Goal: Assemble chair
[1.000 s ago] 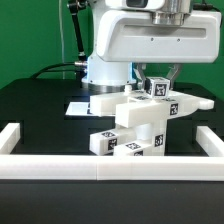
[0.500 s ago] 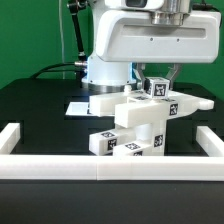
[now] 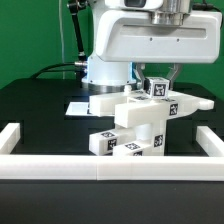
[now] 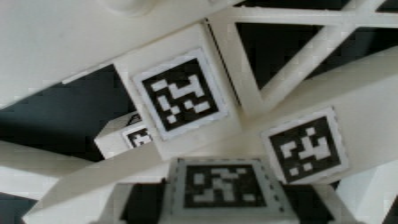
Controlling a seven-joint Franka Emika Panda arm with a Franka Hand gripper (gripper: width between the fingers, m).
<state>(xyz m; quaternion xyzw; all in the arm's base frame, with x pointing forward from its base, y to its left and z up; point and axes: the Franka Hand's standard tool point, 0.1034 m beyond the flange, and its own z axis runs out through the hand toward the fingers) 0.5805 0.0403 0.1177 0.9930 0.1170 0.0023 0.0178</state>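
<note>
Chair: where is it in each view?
Exterior view: chair at centre, on the black table, under the arm.
Wrist view: chair close up, filling the frame.
Shared landmark: its black-and-white square tags.

No words, numbers or brand names can be read. The only signs are black-and-white square tags point(image 3: 158, 89) on the white chair point(image 3: 140, 122) parts at the centre of the exterior frame. The wrist view shows three of them close up.
</note>
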